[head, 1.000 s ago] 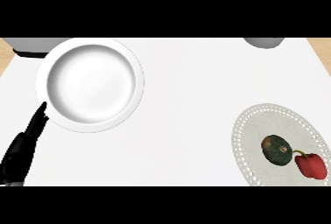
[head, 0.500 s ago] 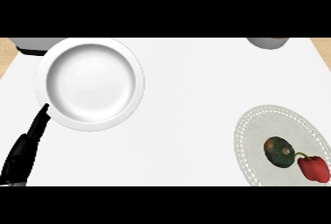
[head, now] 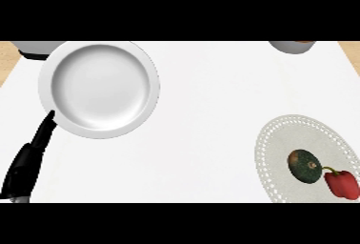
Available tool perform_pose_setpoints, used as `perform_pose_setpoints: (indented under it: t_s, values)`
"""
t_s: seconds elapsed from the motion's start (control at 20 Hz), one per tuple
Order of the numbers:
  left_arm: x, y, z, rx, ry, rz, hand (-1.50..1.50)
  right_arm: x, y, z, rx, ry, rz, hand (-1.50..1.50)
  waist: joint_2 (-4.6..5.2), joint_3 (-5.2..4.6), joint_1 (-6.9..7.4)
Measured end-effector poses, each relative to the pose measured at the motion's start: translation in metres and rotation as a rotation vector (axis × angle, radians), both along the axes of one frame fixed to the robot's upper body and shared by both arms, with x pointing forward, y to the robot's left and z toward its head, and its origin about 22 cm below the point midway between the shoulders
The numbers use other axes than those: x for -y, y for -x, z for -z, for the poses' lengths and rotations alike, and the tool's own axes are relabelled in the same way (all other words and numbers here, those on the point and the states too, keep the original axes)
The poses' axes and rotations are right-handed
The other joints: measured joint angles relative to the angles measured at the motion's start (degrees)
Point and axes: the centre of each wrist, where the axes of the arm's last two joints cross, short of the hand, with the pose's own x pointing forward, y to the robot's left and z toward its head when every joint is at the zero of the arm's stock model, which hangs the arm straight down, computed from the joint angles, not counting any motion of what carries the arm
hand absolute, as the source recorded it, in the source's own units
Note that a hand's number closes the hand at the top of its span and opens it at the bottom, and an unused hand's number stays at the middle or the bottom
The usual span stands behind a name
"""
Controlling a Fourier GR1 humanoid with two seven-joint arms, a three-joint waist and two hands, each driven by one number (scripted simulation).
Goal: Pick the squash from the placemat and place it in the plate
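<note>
**Squash on the mat, plate across the counter**

The squash (head: 305,165) lies on the placemat (head: 281,143) at lower right, a red pepper (head: 342,184) touching its right side. The white plate (head: 100,88) sits at upper left, well apart. Bare counter (head: 211,105) lies between them. The left hand (head: 28,162) shows at the lower left edge, fingers straight and together, tips gripping the plate's rim. A grey bowl (head: 292,46) is cut off at the top right.

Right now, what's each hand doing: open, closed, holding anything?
Left hand: closed, fingers straight, holding the plate by its rim, at the view's lower left.
Right hand: not in view.
</note>
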Motion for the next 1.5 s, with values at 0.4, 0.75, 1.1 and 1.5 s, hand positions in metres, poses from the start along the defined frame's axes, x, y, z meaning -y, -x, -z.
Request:
perform_pose_setpoints:
  t_s: [0.4,0.75,1.1,1.5]
  values:
    - [0.001,-0.002,0.001,-0.005,0.003,-0.004,0.00,-0.001,-0.021,0.025,-0.106,0.082,-0.099,-1.50,-0.06,0.03,-0.30]
    - [0.001,0.001,0.002,0.000,0.000,-0.007,0.00,-0.002,-0.038,0.044,-0.149,0.076,-0.161,-1.50,-0.09,0.02,-0.39]
    - [-0.006,0.005,0.003,-0.004,0.000,-0.012,0.00,-0.006,-0.045,0.069,-0.196,0.088,-0.194,-1.50,-0.10,0.00,-0.40]
    - [-0.001,-0.007,0.003,-0.007,0.006,-0.011,0.00,-0.014,-0.054,0.089,-0.211,0.082,-0.200,-1.50,-0.09,0.02,-0.47]
